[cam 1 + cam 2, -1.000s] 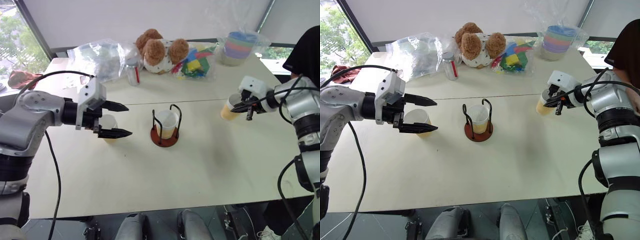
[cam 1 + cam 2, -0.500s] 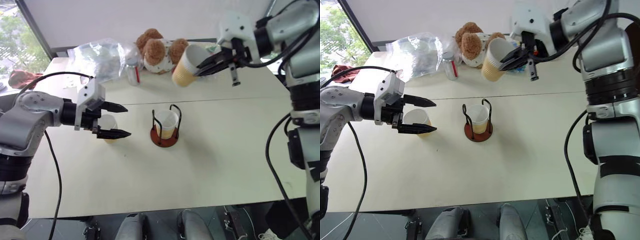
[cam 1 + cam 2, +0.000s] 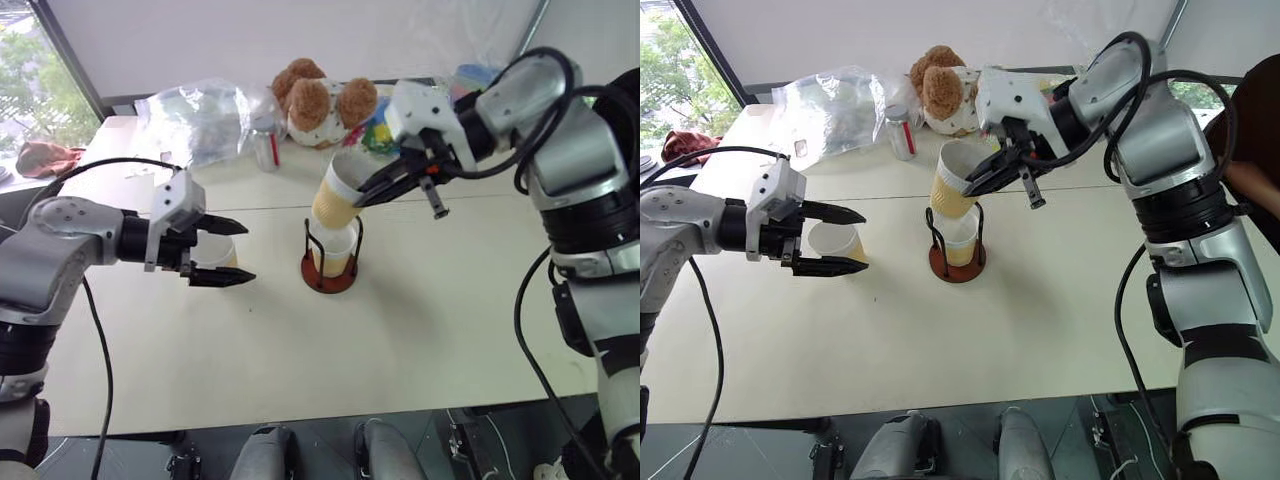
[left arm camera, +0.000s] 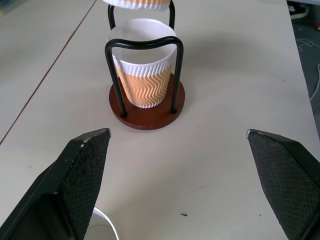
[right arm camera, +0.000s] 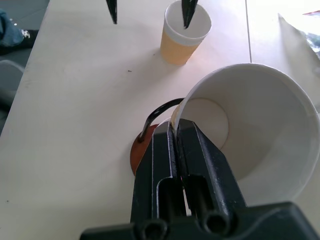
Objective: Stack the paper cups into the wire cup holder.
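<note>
Cups first: we see one paper cup seated in the wire cup holder at frame centre, a second tilted just above it, its rim pinched by our right gripper. Left of centre, our left gripper stands spread above the third cup on the table.

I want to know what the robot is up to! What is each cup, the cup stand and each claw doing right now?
Cup in the right claw: pinched by its rim, tilted, above the stand.
Cup in the wire stand: upright, seated.
Cup on the table: upright, loose.
Wire stand: upright, holding one cup.
Left claw: open, above the table cup.
Right claw: shut.
</note>
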`<control>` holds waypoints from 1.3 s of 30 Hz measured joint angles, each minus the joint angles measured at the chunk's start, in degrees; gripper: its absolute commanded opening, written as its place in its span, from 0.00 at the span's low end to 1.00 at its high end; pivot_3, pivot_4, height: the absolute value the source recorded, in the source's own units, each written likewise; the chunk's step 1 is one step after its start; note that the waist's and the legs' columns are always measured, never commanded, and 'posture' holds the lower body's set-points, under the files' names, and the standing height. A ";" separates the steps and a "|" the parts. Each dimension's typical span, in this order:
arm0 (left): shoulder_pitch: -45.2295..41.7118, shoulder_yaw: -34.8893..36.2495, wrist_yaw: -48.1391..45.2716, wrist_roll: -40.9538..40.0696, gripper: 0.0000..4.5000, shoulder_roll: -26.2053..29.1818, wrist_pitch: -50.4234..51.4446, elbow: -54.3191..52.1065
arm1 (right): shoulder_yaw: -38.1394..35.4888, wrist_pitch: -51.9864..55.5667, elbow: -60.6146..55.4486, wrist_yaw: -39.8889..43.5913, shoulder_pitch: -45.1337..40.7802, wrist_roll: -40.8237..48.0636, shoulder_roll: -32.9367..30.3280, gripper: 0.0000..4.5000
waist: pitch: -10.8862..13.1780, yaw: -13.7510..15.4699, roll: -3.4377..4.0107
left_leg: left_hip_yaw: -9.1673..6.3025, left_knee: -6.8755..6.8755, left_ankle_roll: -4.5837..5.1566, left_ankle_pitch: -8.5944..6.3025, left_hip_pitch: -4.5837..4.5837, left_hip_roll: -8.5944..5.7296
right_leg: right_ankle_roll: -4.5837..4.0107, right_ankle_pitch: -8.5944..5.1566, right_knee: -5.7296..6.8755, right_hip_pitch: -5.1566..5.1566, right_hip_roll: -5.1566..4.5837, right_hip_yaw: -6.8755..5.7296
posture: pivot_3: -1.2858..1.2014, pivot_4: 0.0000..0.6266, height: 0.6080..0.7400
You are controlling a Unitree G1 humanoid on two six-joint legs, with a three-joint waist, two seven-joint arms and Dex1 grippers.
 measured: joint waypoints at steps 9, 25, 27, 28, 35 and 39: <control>0.01 0.01 1.51 -0.60 1.00 -0.98 0.14 -0.81 | 2.51 -0.55 -1.46 -0.29 2.36 -1.78 1.27 0.02 | 0.00 0.03 0.00 | 0.01 0.04 0.01 0.00 0.00 0.00 | 0.00 0.00 0.12 -0.03 0.00 0.00 | 0.52 0.24 1.00; -0.12 0.63 3.05 -2.60 1.00 -1.44 0.77 -1.93 | 3.00 -2.48 0.21 -1.07 2.34 -4.35 2.48 0.99 | 0.00 0.03 0.00 | 0.00 0.04 0.00 0.00 0.00 0.00 | 0.00 0.00 0.18 -0.06 0.00 0.00 | 0.52 0.24 1.00; -0.44 0.63 3.19 -2.62 1.00 -1.51 0.79 -1.92 | 3.00 -2.57 0.53 -1.37 2.33 -4.62 2.53 0.99 | 0.00 0.06 0.00 | 0.00 0.04 0.00 0.00 0.01 0.01 | 0.00 0.00 0.18 -0.06 0.00 0.00 | 0.52 0.24 1.00; -0.67 0.66 3.22 -2.64 1.00 -1.54 0.78 -1.88 | 2.99 -2.67 0.87 -1.50 2.23 -4.64 2.56 0.99 | 0.00 0.05 0.00 | 0.00 0.04 0.00 0.00 0.01 0.00 | 0.00 0.00 0.18 -0.06 0.00 0.00 | 0.52 0.24 1.00; -5.80 2.30 3.71 0.41 1.00 2.17 -3.24 3.03 | -9.25 10.70 0.62 -2.85 -2.81 7.16 1.73 0.99 | 0.03 0.10 -0.04 | -0.05 -0.05 -0.02 0.01 0.01 0.03 | 0.00 0.00 0.18 -0.09 0.02 -0.04 | 0.52 0.24 1.00; -7.30 2.05 0.53 5.73 1.00 7.04 -8.55 9.08 | -19.45 25.50 -12.40 -6.05 5.19 20.27 -0.36 0.99 | -0.09 0.20 -0.23 | -0.06 -0.17 0.04 -0.02 0.05 0.02 | -0.01 0.00 0.14 -0.05 -0.01 -0.11 | 0.52 0.24 1.00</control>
